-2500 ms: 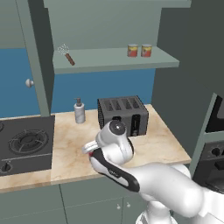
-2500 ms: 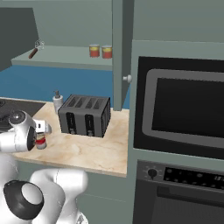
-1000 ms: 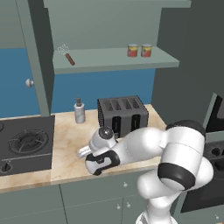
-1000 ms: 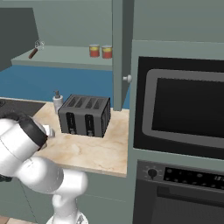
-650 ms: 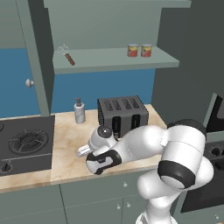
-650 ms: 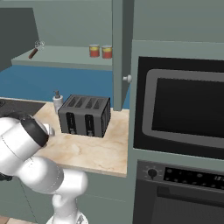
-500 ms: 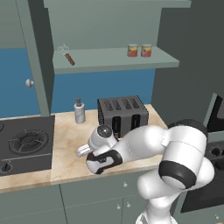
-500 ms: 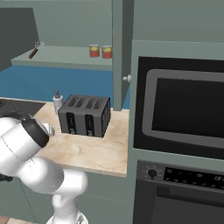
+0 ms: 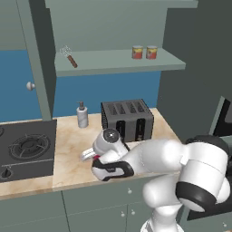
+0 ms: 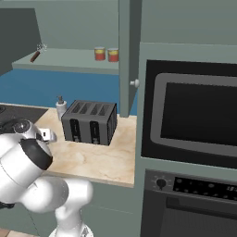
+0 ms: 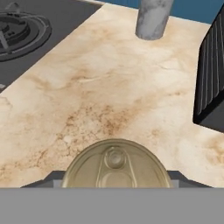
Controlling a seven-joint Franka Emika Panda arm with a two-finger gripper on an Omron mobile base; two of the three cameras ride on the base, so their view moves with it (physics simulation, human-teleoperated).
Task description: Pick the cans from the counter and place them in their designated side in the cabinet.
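Note:
A can with a brass pull-tab lid sits between my gripper's two dark fingertips, which press on its sides. From the left base view the gripper lies low over the beige counter in front of the toaster, with a sliver of the red can showing under the hand. Two more cans stand side by side on the cabinet shelf, also in the right base view as cans. There my gripper pokes out beside my arm.
A black toaster stands just behind the hand. A pale pump bottle is at the back, and the black stove top is to the left. A whisk lies on the shelf's left end. The built-in oven fills the right.
Since the earliest frames the arm's elbow has swung round, with the hand still low over the counter. Over the last second the hand has stayed put while the fingers drew in onto the can.

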